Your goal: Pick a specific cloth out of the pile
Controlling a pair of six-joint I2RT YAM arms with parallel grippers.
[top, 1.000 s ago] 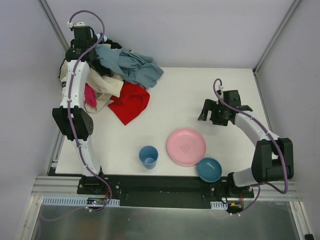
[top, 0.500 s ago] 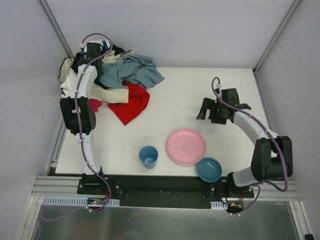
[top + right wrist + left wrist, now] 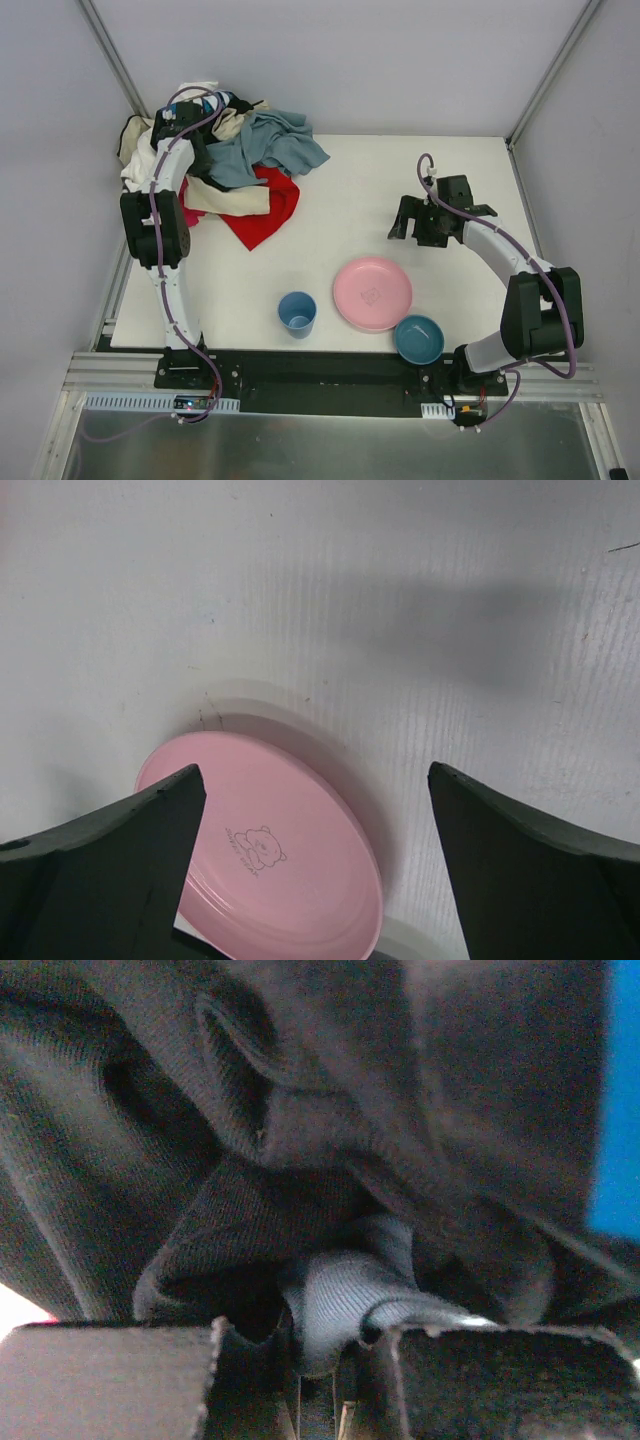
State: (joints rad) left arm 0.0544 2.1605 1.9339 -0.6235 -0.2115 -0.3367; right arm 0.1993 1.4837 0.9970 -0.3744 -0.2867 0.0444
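Left hand (image 3: 305, 1348) tight on grey ribbed fabric (image 3: 340, 1282) in pile (image 3: 275, 145)

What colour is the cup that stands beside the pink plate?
The cup is blue, inside and outside. It shows best in the top external view.

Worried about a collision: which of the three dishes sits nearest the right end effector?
The pink plate; the blue cup and blue bowl sit farther from the right end effector, nearer the arm bases.
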